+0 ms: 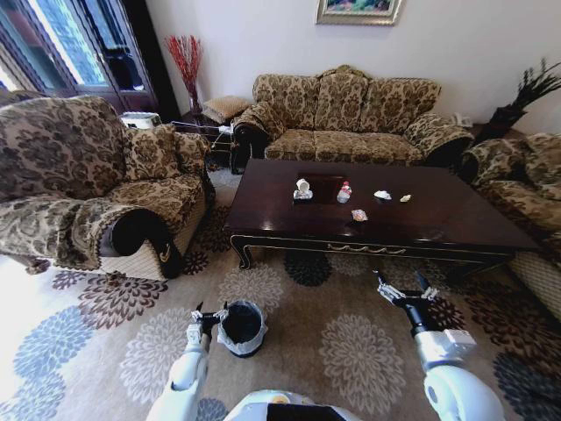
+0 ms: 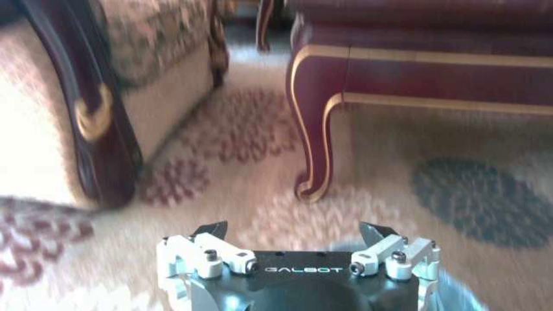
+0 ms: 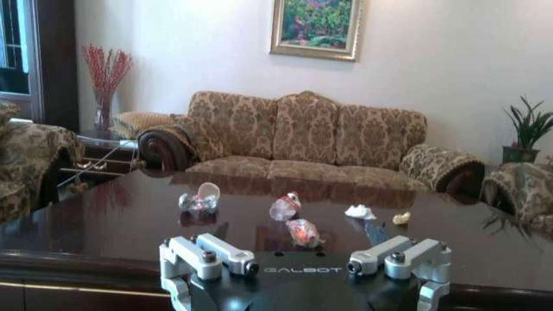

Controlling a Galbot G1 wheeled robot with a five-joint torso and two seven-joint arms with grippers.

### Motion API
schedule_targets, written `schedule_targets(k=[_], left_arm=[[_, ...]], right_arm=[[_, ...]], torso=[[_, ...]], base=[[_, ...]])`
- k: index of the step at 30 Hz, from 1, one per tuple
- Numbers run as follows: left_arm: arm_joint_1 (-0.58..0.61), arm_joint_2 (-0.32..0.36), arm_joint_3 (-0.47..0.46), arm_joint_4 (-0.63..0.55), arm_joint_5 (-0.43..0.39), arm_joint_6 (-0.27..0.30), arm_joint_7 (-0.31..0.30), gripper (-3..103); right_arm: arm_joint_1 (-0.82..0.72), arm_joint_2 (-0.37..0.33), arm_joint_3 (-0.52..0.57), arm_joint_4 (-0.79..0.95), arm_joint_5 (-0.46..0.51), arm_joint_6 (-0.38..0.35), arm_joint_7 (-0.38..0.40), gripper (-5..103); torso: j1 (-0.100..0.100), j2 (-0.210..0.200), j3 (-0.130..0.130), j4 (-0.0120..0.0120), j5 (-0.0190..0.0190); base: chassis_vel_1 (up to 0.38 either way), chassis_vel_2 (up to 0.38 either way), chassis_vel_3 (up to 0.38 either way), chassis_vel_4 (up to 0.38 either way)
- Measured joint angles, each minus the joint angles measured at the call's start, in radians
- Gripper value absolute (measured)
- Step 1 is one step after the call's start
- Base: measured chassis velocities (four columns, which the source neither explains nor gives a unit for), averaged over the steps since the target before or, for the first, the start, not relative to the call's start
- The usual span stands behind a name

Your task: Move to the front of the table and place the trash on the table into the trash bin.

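Note:
The dark brown table (image 1: 438,230) stands ahead of me across the carpet. On its top lie the trash items: a white paper cup (image 1: 302,187), a small bottle with a red cap (image 1: 344,192), a crumpled wrapper (image 1: 358,215), a white scrap (image 1: 382,195) and a yellowish scrap (image 1: 405,198). The right wrist view shows the same cup (image 3: 201,199), bottle (image 3: 284,206) and wrapper (image 3: 302,232). The black trash bin (image 1: 242,327) with its white liner sits on the carpet beside my left gripper (image 1: 208,317), which is open and empty. My right gripper (image 1: 405,289) is open, a little above tabletop height before the table's front edge.
A patterned sofa (image 1: 351,114) stands behind the table, with armchairs at the left (image 1: 88,184) and right (image 1: 526,193). The table's curved front leg (image 2: 315,149) and the left armchair's base (image 2: 87,97) are close ahead of my left gripper. Open carpet lies between me and the table.

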Motion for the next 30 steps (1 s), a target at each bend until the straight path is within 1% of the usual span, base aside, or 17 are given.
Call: schedule_targets(k=[1,2,3,4,5,9,10,11,12,13,14,16,19,24,30], left_arm=[[0.000,0.000,0.000,0.000,0.000,0.000,0.000,100],[-0.028,-0.006,0.002,0.075,-0.002,-0.001,0.010,100],[-0.092,-0.033,-0.001,0.224,0.008,-0.026,0.009,100],[-0.111,-0.041,0.000,0.265,0.010,-0.031,0.004,100],[-0.111,-0.041,0.000,0.265,0.010,-0.031,0.004,100],[-0.174,-0.062,0.005,0.375,0.018,-0.033,-0.001,100],[-0.174,-0.062,0.005,0.375,0.018,-0.033,-0.001,100],[-0.196,-0.064,0.005,0.413,0.024,-0.035,-0.001,100],[-0.219,-0.065,0.005,0.454,0.031,-0.044,-0.001,100],[-0.219,-0.065,0.005,0.454,0.031,-0.044,-0.001,100],[-0.238,-0.066,0.005,0.481,0.034,-0.051,-0.001,100],[-0.292,-0.066,0.001,0.546,0.034,-0.072,-0.007,100],[-0.323,-0.056,0.000,0.572,0.027,-0.083,-0.012,100],[-0.344,-0.039,0.000,0.587,0.024,-0.080,-0.014,100],[-0.372,-0.031,0.000,0.643,0.030,-0.077,-0.028,100]], right_arm=[[0.000,0.000,0.000,0.000,0.000,0.000,0.000,100],[0.002,0.000,-0.003,0.000,-0.004,0.000,0.000,100],[0.002,-0.001,-0.004,-0.003,-0.009,0.001,0.000,100],[0.000,-0.003,-0.004,-0.007,-0.010,0.004,0.000,100],[0.000,-0.003,-0.004,-0.007,-0.010,0.004,0.000,100],[-0.001,-0.007,-0.002,-0.030,-0.016,0.006,0.000,100],[-0.001,-0.007,-0.002,-0.030,-0.016,0.006,0.000,100],[-0.001,-0.006,-0.003,-0.033,-0.019,0.007,0.000,100],[-0.003,-0.004,-0.003,-0.035,-0.022,0.009,0.000,100],[-0.003,-0.004,-0.003,-0.035,-0.022,0.009,0.000,100],[-0.004,-0.002,-0.003,-0.037,-0.024,0.012,0.000,100],[-0.010,0.006,-0.002,-0.043,-0.032,0.025,0.000,100],[-0.022,0.017,0.002,-0.045,-0.040,0.035,0.000,100],[-0.040,0.028,0.005,-0.048,-0.046,0.049,0.000,100],[-0.056,0.037,0.010,-0.051,-0.054,0.067,0.000,100]], torso=[[0.000,0.000,0.000,0.0000,0.0000],[0.000,0.000,0.000,0.0002,0.0001],[0.000,0.000,0.000,0.0003,-0.0006],[0.000,0.000,0.000,0.0003,-0.0005],[0.000,0.000,0.000,0.0003,-0.0005],[0.000,0.000,0.000,0.0001,0.0001],[0.000,0.000,0.000,0.0001,0.0001],[0.000,0.000,0.000,0.0002,-0.0001],[0.000,0.000,0.000,0.0004,-0.0001],[0.000,0.000,0.000,0.0004,-0.0001],[0.000,0.000,0.000,0.0005,-0.0002],[0.000,0.000,0.000,0.0000,-0.0004],[0.000,0.000,0.000,0.0000,-0.0002],[0.000,0.000,0.000,0.0003,-0.0001],[0.000,0.000,0.000,0.0002,-0.0003]], base=[[0.000,0.000,0.000,0.000],[0.000,0.000,0.000,0.000],[0.000,0.000,0.000,0.000],[0.000,0.000,0.000,0.000],[0.000,0.000,0.000,0.000],[0.000,0.000,0.000,0.000],[0.000,0.000,0.000,0.000],[0.000,0.000,0.000,0.000],[0.000,0.000,0.000,0.000],[0.000,0.000,0.000,0.000],[0.000,0.000,0.000,0.000],[0.000,0.000,0.000,0.000],[0.000,0.000,0.000,0.000],[0.000,0.000,0.000,0.000],[0.000,0.000,0.000,0.000]])
